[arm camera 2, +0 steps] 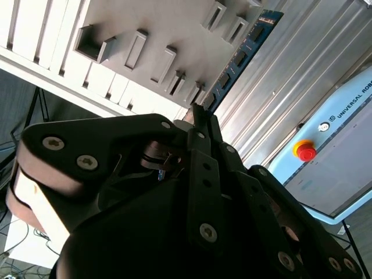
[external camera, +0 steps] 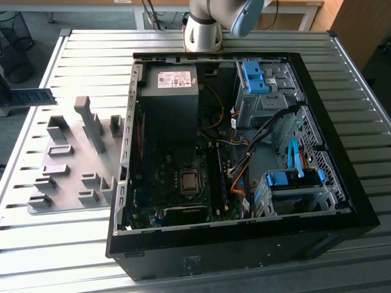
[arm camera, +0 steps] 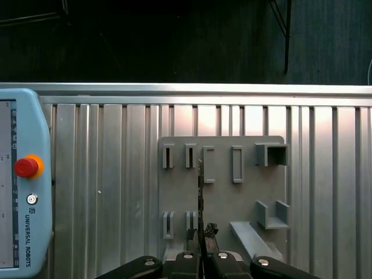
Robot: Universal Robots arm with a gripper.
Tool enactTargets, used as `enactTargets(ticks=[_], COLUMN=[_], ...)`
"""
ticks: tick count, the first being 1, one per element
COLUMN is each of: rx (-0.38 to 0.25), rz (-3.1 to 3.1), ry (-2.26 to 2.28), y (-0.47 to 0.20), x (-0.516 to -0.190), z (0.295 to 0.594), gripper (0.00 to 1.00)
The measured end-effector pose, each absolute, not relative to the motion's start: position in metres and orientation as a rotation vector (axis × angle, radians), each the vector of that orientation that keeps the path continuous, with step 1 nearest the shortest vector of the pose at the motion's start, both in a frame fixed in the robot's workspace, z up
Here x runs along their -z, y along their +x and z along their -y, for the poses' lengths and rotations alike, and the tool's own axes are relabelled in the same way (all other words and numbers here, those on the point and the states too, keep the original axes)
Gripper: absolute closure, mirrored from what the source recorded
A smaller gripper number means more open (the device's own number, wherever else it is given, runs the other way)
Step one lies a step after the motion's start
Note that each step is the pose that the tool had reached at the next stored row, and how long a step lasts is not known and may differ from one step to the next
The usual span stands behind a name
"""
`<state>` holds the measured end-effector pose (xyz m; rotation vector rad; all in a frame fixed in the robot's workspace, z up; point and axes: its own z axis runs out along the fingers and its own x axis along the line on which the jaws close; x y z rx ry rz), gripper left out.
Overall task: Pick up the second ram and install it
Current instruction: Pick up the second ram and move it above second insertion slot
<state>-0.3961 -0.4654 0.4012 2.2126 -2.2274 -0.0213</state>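
Above the grey holder plate (arm camera: pixel 232 203), the pincer (arm camera: pixel 201 232) seems clamped on the second ram (arm camera 2: pixel 243 53) jutting beyond it.

One hand (arm camera: pixel 200 233) with two fingers (arm camera 2: pixel 204 152), and one ram stick (arm camera 2: pixel 239 55) pinched between them. One grey holder plate (arm camera: pixel 224 197) lies on the one slatted desk (arm camera: pixel 104 174), below the hand. In the first wrist view, five raised blocks stand in the plate's row farthest from the hand, and four show in the nearer row. One pale-blue teach pendant (arm camera: pixel 23 221) lies off to the hand's side, carrying one red button (arm camera: pixel 26 167). One open computer case (external camera: pixel 244 244) sits beyond the plate from the hand. Inside it are one power supply (external camera: pixel 170 97), one processor socket (external camera: pixel 190 181) and two bright blue drive-bay clips (external camera: pixel 253 76) (external camera: pixel 292 179).
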Motion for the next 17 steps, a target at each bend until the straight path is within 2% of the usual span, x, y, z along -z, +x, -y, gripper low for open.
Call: enactTargets(ticks=[17], rx=[0.021], rz=[2.228], ry=[2.213], y=[-0.381], x=[-0.401], z=[0.465], gripper=[0.86])
